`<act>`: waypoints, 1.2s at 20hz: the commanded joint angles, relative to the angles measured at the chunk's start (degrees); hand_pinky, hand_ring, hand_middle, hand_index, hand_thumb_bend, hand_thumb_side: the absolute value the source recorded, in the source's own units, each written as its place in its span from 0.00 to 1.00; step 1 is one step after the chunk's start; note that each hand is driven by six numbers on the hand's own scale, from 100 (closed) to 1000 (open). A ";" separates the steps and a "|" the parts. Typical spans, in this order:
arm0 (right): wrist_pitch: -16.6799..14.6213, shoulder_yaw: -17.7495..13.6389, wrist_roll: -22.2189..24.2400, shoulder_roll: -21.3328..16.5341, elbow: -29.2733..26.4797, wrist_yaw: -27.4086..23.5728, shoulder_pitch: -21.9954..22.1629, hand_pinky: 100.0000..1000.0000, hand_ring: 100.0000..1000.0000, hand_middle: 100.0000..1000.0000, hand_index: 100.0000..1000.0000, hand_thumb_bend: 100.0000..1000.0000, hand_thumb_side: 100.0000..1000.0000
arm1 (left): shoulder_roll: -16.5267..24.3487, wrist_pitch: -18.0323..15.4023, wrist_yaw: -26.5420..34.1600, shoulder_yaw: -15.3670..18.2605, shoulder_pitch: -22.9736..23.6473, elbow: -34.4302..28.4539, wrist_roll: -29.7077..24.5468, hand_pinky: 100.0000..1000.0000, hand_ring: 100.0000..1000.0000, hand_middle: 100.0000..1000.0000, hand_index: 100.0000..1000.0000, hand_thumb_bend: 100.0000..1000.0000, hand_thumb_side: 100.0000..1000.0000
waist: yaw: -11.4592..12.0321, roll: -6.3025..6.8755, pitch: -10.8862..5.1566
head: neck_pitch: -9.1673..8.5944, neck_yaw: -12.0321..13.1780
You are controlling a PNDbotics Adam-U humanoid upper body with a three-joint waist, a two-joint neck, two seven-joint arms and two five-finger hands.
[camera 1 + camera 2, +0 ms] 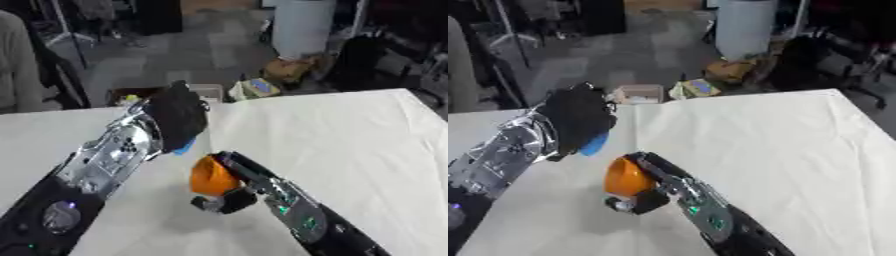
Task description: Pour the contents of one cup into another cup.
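Observation:
An orange cup (pixel 210 177) is held above the white table (pixel 350 145), with my right hand (pixel 234 187) curled round it at the lower middle. My left hand (pixel 178 119) hangs just up and left of it, its black back toward the camera. A bit of a blue thing (pixel 593 144), perhaps a cup, peeks out under that hand; most of it is hidden, and the fingers appear wrapped round it. The two hands are close, the blue thing a little above and left of the orange cup.
The table's far edge (pixel 306 95) runs behind the hands. Beyond it on the floor are a small box (pixel 640 93), bags (pixel 284 70) and a large white bin (pixel 302 25). A person's sleeve (pixel 17 65) shows at the far left.

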 commanded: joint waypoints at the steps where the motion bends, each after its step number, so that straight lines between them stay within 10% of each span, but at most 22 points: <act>1: -1.43 -1.21 -1.17 -0.06 1.53 2.83 -0.89 0.44 0.45 0.36 0.76 0.40 0.21 | 0.12 0.41 0.28 0.83 -0.76 -0.23 0.02 0.16 0.09 0.02 0.62 0.00 0.12 | -0.09 -0.01 -0.79 | -0.30 -0.15; 16: -2.03 -3.72 -8.78 -0.47 1.34 -1.84 -0.60 0.74 0.71 0.66 0.91 0.73 0.43 | 0.10 1.16 1.23 0.91 -0.42 0.58 -0.25 0.16 0.08 0.02 0.62 0.00 0.13 | -0.28 0.10 -0.78 | -0.49 -0.17; 23: 0.30 -6.45 -12.31 -3.16 -2.87 -3.74 -0.36 0.75 0.72 0.66 0.91 0.69 0.43 | 0.87 3.59 2.35 3.21 0.01 -2.26 0.21 0.13 0.08 0.02 0.61 0.00 0.13 | -0.41 -0.05 -1.00 | -0.55 0.02; 24: 0.80 -6.90 -12.76 -3.66 -3.34 -3.90 -0.28 0.74 0.71 0.66 0.91 0.49 0.46 | 1.08 4.23 2.87 3.77 0.25 -3.16 0.38 0.11 0.07 0.02 0.61 0.00 0.13 | -0.42 -0.07 -1.02 | -0.57 0.05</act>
